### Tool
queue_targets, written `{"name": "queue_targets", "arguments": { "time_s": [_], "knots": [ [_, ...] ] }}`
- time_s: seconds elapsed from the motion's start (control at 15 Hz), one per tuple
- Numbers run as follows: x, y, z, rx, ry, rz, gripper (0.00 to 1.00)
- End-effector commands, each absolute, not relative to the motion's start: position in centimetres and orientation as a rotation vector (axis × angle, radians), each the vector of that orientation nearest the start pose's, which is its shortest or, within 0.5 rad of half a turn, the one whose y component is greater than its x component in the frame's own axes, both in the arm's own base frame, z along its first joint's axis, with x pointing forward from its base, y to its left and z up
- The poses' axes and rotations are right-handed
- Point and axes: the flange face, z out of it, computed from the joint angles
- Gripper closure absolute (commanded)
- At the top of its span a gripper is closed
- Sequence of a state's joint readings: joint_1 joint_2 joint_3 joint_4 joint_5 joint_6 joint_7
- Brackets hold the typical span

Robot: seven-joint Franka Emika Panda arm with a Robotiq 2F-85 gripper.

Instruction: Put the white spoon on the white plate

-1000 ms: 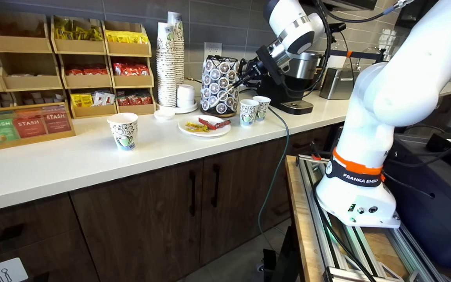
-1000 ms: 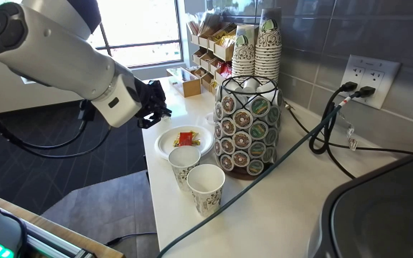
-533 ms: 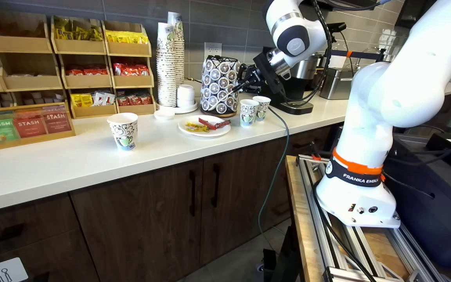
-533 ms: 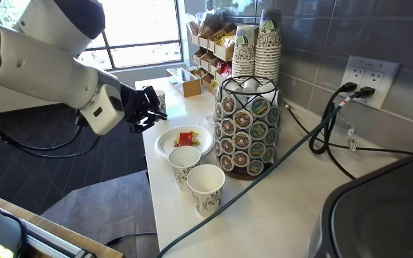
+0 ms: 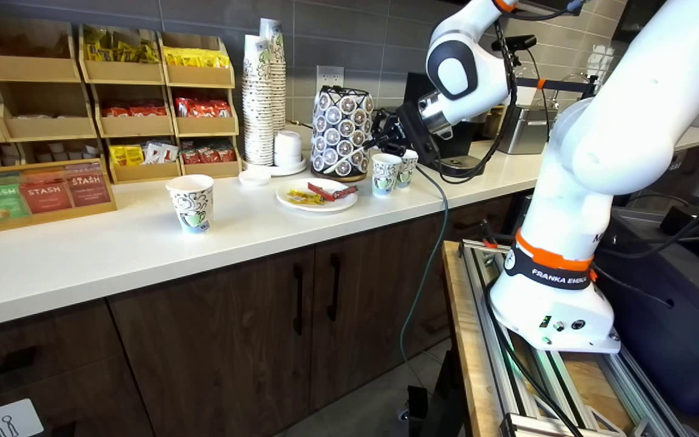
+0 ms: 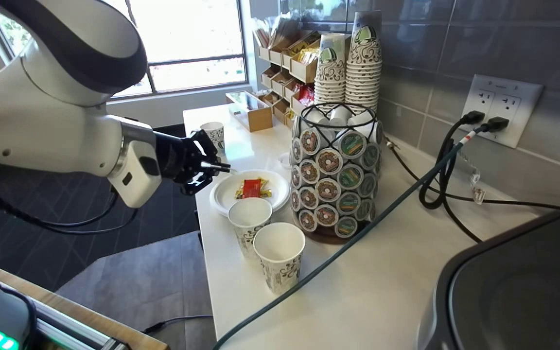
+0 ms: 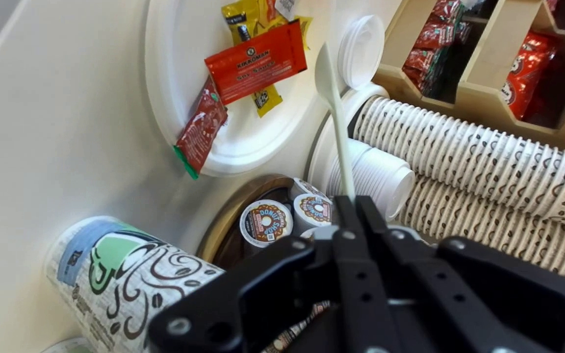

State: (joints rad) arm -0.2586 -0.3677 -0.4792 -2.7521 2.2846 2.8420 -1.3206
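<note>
In an exterior view the arm [image 5: 604, 142] is leaning toward the desk [image 5: 246, 224], gripper [image 5: 366, 145] slanting down before the pod rack [image 5: 340, 124]. In an exterior view a paper cup [image 6: 246, 234] is hiding part of the white plate [image 6: 222, 195]. In the wrist view near-touching jaws are pinching the white spoon [image 7: 339, 126] by its handle, its bowl overlapping the plate, which I'm seeing cut off.
</note>
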Motion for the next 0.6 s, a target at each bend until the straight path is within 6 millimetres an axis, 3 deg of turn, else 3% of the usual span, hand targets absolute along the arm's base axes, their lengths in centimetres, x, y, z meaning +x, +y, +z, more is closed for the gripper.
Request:
{"name": "queue_targets", "arguments": {
  "time_s": [0.0,0.2,0.33,0.4,0.53],
  "knots": [
    [25.1,-24.7,26.3,-1.634,1.788,-1.174,0.99],
    [26.3,-23.3,24.2,-1.649,1.779,-1.189,0.99],
    [26.1,-23.9,23.5,-1.664,1.748,-1.18,0.99],
    [26.4,-23.7,23.0,-1.685,1.734,-1.17,0.71],
    [26.5,-23.9,22.6,-1.689,1.733,-1.169,0.64]
  ]
}}
